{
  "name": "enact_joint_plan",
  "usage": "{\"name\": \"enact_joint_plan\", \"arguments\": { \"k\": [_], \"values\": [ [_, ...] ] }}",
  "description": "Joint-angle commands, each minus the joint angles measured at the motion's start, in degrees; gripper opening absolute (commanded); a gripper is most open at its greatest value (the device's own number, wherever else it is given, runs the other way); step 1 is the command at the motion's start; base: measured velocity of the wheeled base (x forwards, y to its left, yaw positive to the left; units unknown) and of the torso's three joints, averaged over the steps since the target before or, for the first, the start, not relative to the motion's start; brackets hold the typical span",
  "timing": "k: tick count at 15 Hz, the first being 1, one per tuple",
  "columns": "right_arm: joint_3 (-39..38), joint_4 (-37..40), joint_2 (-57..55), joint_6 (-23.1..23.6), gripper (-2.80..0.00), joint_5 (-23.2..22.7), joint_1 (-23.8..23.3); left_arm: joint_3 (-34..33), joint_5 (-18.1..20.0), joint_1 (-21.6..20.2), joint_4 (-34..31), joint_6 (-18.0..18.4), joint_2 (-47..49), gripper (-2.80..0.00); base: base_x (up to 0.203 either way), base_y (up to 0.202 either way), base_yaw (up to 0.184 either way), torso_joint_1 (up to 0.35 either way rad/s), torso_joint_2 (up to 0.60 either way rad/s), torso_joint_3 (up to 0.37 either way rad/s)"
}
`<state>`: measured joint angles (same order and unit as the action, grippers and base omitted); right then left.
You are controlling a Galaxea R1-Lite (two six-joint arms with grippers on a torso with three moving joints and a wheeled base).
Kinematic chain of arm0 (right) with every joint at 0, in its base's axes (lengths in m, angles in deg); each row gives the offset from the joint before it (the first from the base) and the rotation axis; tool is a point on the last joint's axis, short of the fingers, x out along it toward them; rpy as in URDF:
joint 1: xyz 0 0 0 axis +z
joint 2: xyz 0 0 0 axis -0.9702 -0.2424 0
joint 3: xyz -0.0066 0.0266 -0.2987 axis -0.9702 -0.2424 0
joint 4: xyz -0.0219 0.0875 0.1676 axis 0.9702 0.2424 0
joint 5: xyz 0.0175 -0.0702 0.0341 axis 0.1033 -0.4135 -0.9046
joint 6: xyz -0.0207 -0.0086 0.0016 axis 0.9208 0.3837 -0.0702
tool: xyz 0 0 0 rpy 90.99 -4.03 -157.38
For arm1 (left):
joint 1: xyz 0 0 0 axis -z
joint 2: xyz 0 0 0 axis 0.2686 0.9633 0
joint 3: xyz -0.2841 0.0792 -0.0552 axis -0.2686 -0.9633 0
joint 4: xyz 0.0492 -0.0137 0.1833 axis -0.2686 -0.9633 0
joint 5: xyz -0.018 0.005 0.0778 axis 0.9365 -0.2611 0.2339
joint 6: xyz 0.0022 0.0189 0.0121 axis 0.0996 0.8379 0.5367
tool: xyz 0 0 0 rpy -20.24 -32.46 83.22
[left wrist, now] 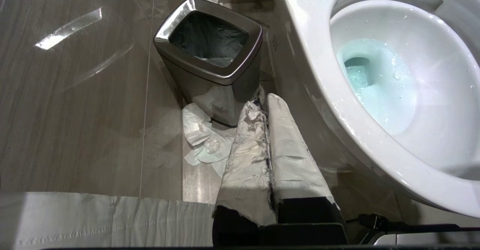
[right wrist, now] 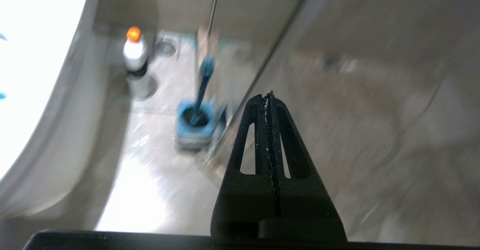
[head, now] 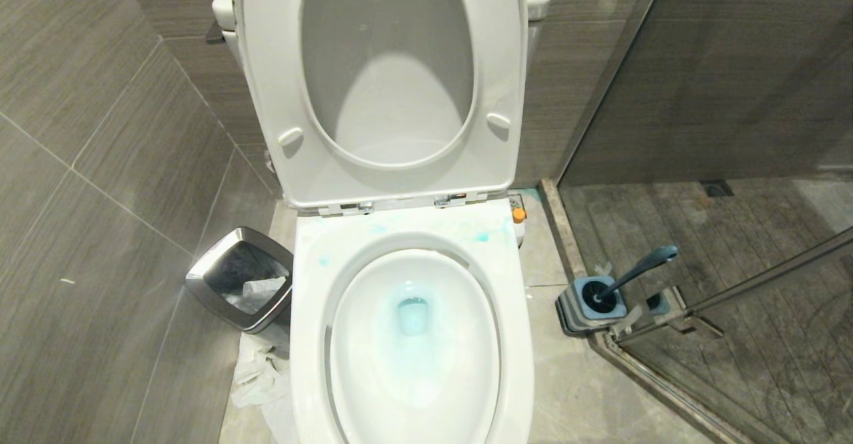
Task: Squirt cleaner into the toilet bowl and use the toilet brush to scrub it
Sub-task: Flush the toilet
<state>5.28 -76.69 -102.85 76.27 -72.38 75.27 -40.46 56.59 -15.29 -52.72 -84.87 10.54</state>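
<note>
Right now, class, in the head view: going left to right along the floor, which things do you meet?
Steel bin → toilet bowl with blue cleaner pooled in it → toilet brush standing in its holder → glass shower door.

- The floor [head: 553,391] is pale, glossy tile, meeting a darker wood-look shower floor [head: 733,264] at a raised metal threshold.
- 1 white toilet [head: 413,337] stands at its centre.
- 1 square steel bin [head: 243,287] sits just left of the toilet, crumpled white paper [head: 256,377] beside its base.
- 1 orange-capped bottle [head: 518,221] stands at the toilet's right rear.
- 1 blue-grey brush holder [head: 590,304] rests against the threshold.
</note>
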Motion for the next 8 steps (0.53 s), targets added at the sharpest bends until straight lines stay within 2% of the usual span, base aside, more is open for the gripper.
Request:
{"name": "enact_joint_plan", "arguments": {
  "k": [1, 8],
  "values": [
    [-3.12, 2.85, 5.99, -4.02, -2.80, 0.32, -0.03, -0.02, -0.01, -0.09, -0.02, -0.02, 0.05, -2.80, 0.000, 0.000, 0.000, 0.000, 0.00, 0.000],
    [-12.65, 1.84, 15.91, -3.04, -2.80, 0.20, 0.70, -0.08, -0.01, -0.03, -0.02, -0.02, 0.05, -2.80, 0.000, 0.000, 0.000, 0.000, 0.00, 0.000]
  ]
}}
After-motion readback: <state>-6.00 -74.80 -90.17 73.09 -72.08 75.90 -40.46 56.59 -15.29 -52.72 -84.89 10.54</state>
